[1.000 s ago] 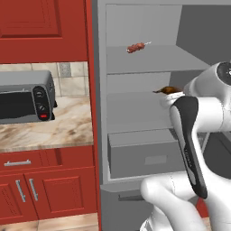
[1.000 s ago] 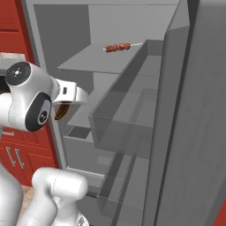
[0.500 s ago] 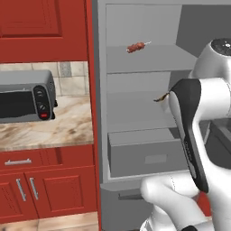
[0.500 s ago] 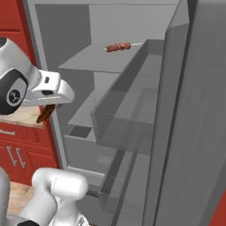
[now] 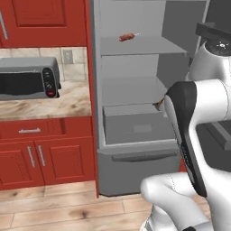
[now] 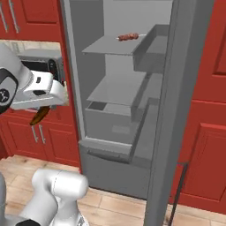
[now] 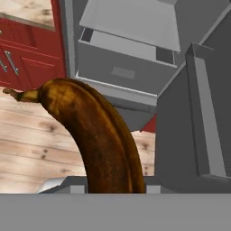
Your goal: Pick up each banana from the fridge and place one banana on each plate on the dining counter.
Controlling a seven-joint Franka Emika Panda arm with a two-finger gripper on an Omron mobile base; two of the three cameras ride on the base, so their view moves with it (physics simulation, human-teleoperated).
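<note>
The tool (image 6: 42,109) is clamped on the brown banana (image 7: 97,135), out in front of the open fridge (image 6: 123,128), left of its drawer (image 5: 135,128). The banana is dark brown, mottled and overripe, curved, with a thin yellowish stem end. A skewer (image 5: 127,37) lies on the fridge's top shelf.

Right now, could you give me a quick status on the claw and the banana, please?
Claw shut on brown banana. Banana out of the fridge, hanging over the wood floor. Fridge door open beside it; skewer on top shelf.
</note>
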